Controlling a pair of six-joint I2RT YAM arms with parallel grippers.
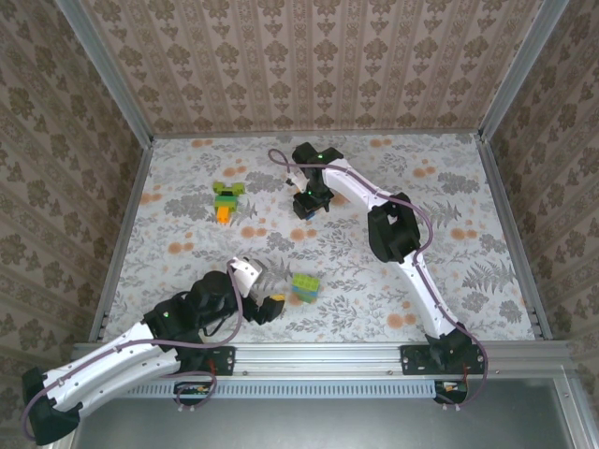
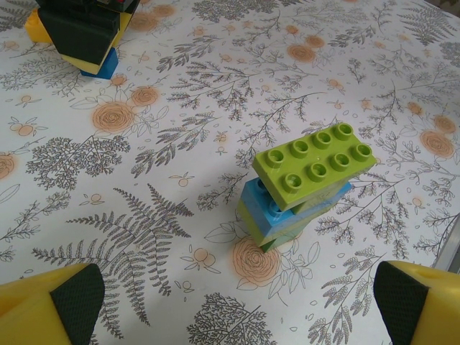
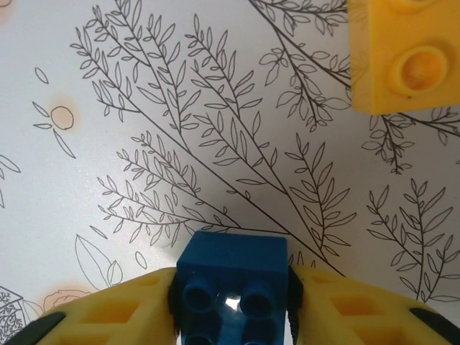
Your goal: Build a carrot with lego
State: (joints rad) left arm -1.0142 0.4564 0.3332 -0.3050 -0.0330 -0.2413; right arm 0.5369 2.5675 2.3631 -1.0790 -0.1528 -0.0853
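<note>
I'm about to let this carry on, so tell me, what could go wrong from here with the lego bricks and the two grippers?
1. The right gripper holds the blue brick right at its fingertips, so the brick might twist or slip out.
2. The yellow brick lies close ahead of that gripper and could get knocked.
3. The lime brick sits askew on its stack. The open left gripper might topple it when closing in.

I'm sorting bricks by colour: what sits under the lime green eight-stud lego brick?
Under the lime green eight-stud brick lies a light blue plastic brick, turned askew, then a green brick at the bottom. The top brick covers most of both, so their sizes stay hidden.
</note>
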